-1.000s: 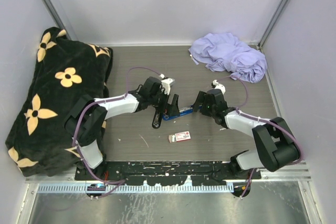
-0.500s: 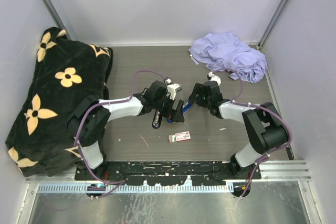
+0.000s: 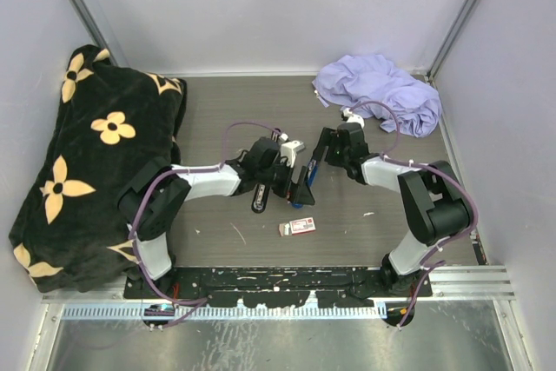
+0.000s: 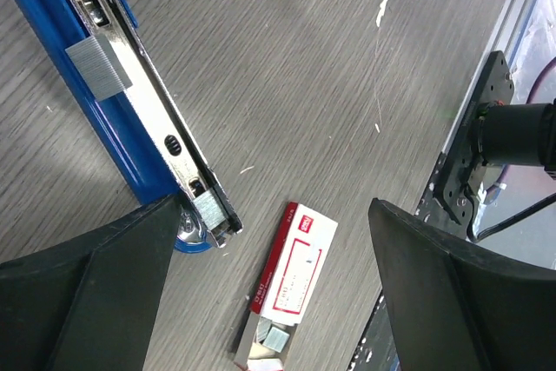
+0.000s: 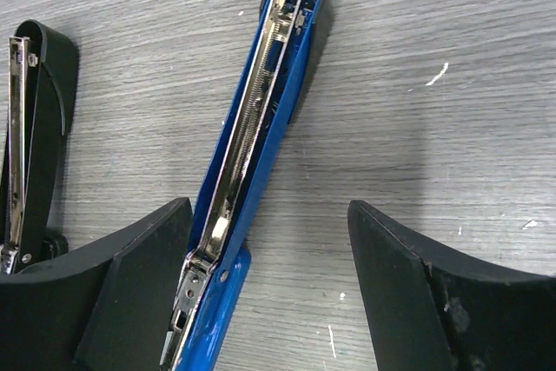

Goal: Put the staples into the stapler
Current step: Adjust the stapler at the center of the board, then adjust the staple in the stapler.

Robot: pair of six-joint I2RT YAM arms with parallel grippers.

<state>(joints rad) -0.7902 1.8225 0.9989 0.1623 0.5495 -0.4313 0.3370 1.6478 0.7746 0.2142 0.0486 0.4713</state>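
A: Top view, entry one. Where are the staples [image 3: 297, 227]?
B: Flat on the table [image 3: 226, 102], toward its near edge, just short of the low end of the blue stapler [image 3: 311, 171] and not touching it. The black stapler [image 3: 261, 200] lies to the left of that one.
A: And the arms?
B: The left gripper [image 3: 300, 187] and right gripper [image 3: 323, 155] meet over the blue stapler, one at each end. A flowered black blanket [image 3: 78, 154] sits far left and a lilac cloth [image 3: 378, 93] at the back right.
A: Left wrist view.
B: The left gripper [image 4: 274, 206] is spread wide and holds nothing. The blue stapler [image 4: 130, 119] ends against one finger [image 4: 87, 293], with its metal rail exposed. The staples [image 4: 295, 267] lie between the fingers, the box open at its near end.
A: Right wrist view.
B: The right gripper [image 5: 269, 206] is also spread, nothing clamped. The blue stapler [image 5: 252, 154] lies open beside one finger [image 5: 139, 275], and the black stapler [image 5: 35, 128] is at the left edge.
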